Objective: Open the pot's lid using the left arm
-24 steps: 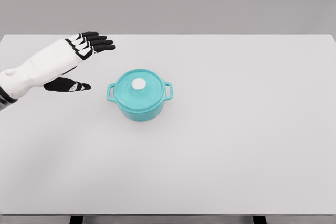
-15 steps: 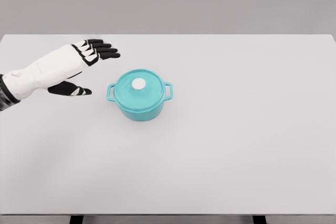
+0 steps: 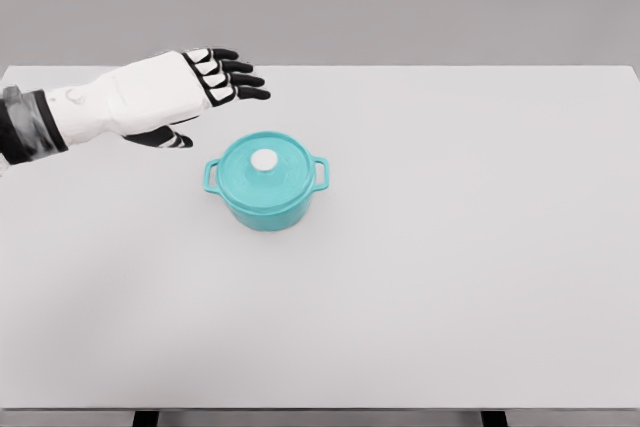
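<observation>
The left hand hangs above the tabletop, its white forearm coming in from the picture's left edge. The palm faces down and the fingers are stretched out and slightly apart, pointing toward the picture's right; the thumb sticks out below the palm, also apart from the fingers. The hand holds nothing and touches nothing.

The pot sits on the tabletop just below and to the right of the hand, near the fingertips but clear of them. It is teal, round and upright, with its lid on and lying flat over the rim. A small white knob stands at the middle of the lid, pointing straight up, below and a little right of the fingertips.

The pot has two loop handles. One handle sticks out on the side nearer the hand, toward the picture's left; the other handle sticks out on the far side, toward the right. The line through the two handles is the pot's long axis, and it runs almost level across the picture, the right end tipped a little higher than the left. That axis lies roughly along the same direction as the outstretched fingers.

The tabletop is plain white and spreads wide to the right of and below the hand.
</observation>
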